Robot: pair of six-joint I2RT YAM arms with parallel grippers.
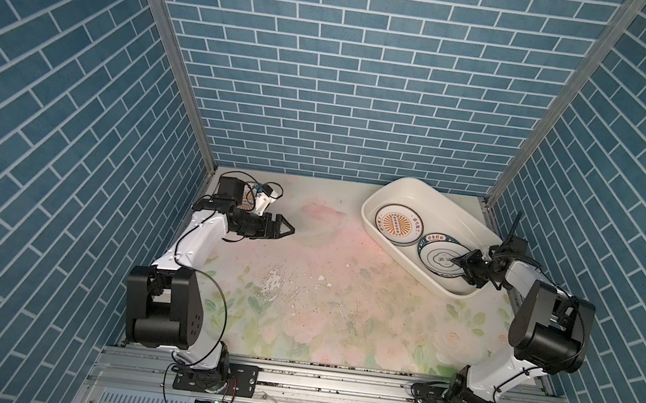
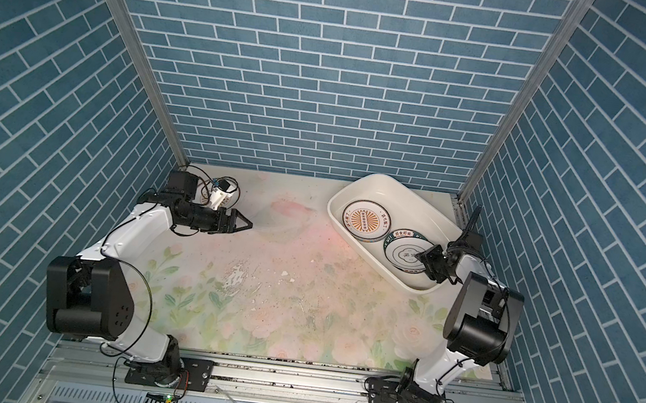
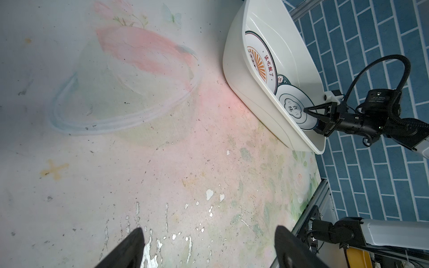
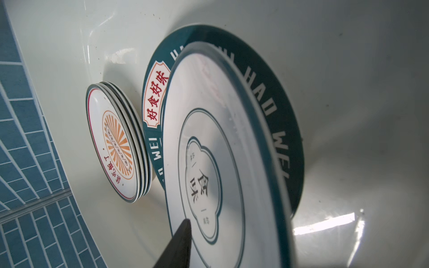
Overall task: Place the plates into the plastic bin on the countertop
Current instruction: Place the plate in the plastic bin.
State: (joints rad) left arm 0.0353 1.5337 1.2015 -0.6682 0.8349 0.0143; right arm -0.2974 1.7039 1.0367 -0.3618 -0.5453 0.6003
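- Blue brick-patterned walls (image 1: pixel 350 68) are closing in the countertop (image 1: pixel 322 294) on three sides, and its floral print is flaking in worn patches near the middle.
- The plastic bin (image 1: pixel 426 198) is sitting at the far right of the countertop, turned at an angle, with one end close to the right wall.
- Toward the bin's far end, a stack of plates (image 1: pixel 396 225) is lying flat with an orange sunburst design on top; the right wrist view is showing several rims in it (image 4: pixel 139 148).
- Just beside the stack, a green-rimmed plate (image 4: pixel 278 104) with white lettering is lying on the bin floor.
- A quatrefoil plate (image 1: pixel 442 259) is resting on top of it and covering most of it.
- The right gripper (image 1: pixel 457 261) is reaching in over the bin's rim, its fingers straddling the quatrefoil plate's edge.
- One finger (image 4: pixel 181 241) is hanging over the plate's face, while the left wrist view is showing the other under the rim.
- Whether they are pinching the plate or standing loose, I cannot tell.
- The left gripper (image 1: pixel 288 229) is hovering above the far left of the countertop, well apart from the bin, with its jaws spread wide and carrying nothing.
- Behind the left arm's wrist, an orange-rayed plate (image 1: pixel 246 203) is peeking out, mostly hidden.
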